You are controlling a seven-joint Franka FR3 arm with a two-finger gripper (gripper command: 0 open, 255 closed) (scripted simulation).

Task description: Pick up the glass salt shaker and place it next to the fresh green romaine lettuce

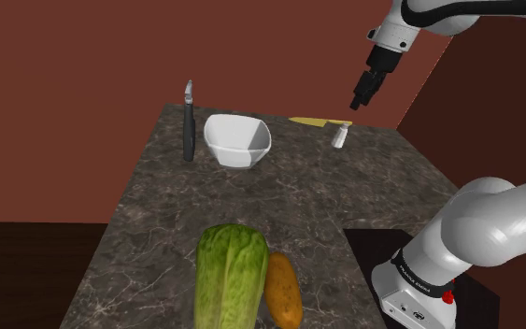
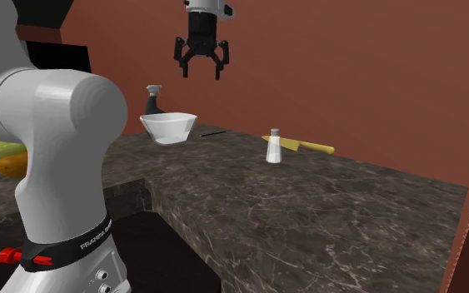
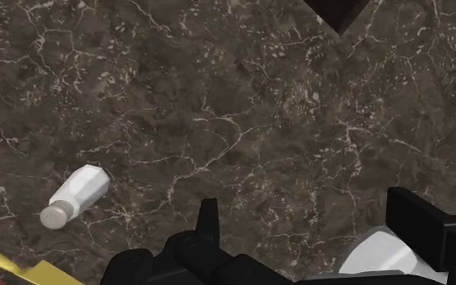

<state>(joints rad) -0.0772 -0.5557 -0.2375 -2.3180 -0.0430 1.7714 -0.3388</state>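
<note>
The salt shaker (image 1: 340, 136) is a small clear bottle with a grey cap, standing upright near the far edge of the dark marble counter (image 1: 298, 206). It also shows in the second exterior view (image 2: 274, 147) and the wrist view (image 3: 74, 194). My black gripper (image 1: 359, 100) hangs high above the counter, open and holding nothing (image 2: 200, 68). In the wrist view the gripper (image 3: 311, 231) is off to one side of the shaker, well apart from it. The green romaine lettuce (image 1: 231, 278) lies at the counter's near end.
A white bowl (image 1: 237, 140) stands at the shoulder view's left of the shaker, with a tall dark bottle (image 1: 189, 121) beyond it. A yellow flat object (image 1: 309, 121) lies behind the shaker. An orange vegetable (image 1: 283, 290) rests against the lettuce. Red-brown walls close the far side.
</note>
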